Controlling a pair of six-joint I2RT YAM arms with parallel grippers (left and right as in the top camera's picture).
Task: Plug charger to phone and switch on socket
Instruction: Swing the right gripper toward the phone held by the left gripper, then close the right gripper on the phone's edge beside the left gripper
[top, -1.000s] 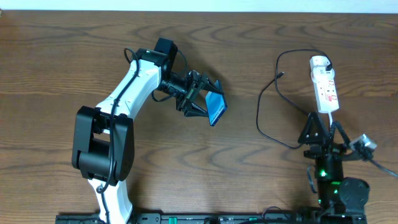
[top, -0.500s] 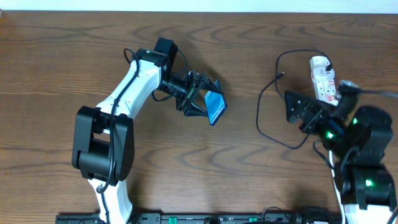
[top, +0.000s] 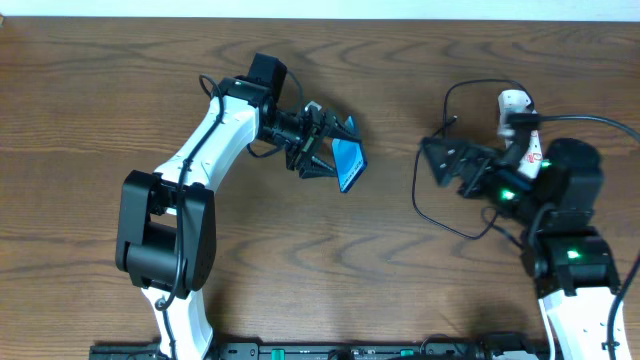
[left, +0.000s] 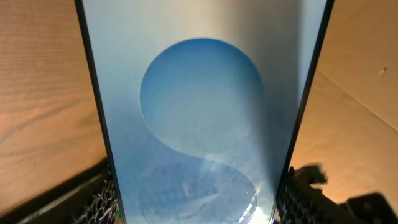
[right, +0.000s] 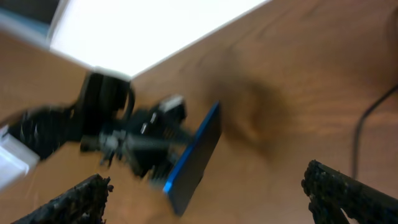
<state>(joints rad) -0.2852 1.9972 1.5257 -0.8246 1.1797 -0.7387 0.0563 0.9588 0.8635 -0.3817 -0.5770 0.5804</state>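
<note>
My left gripper (top: 322, 150) is shut on the phone (top: 349, 163), holding it on edge above the table's middle. The phone's light-blue screen with its teal circle fills the left wrist view (left: 202, 106), between the two fingers. It also shows in the blurred right wrist view (right: 196, 152). My right gripper (top: 445, 158) is open and empty, pointing left toward the phone, over the loop of the black charger cable (top: 432, 212). The cable's small plug tip (top: 452, 121) lies just behind the gripper. The white socket strip (top: 522, 140) lies at the right, partly hidden by the right arm.
The strip's thick white cord (top: 545, 305) runs down toward the front edge under the right arm. The left arm (top: 200, 160) stretches across the left half of the wooden table (top: 330, 260).
My right arm has swung up from the front edge and leftward over the cable loop. My left gripper has shifted the phone slightly.
</note>
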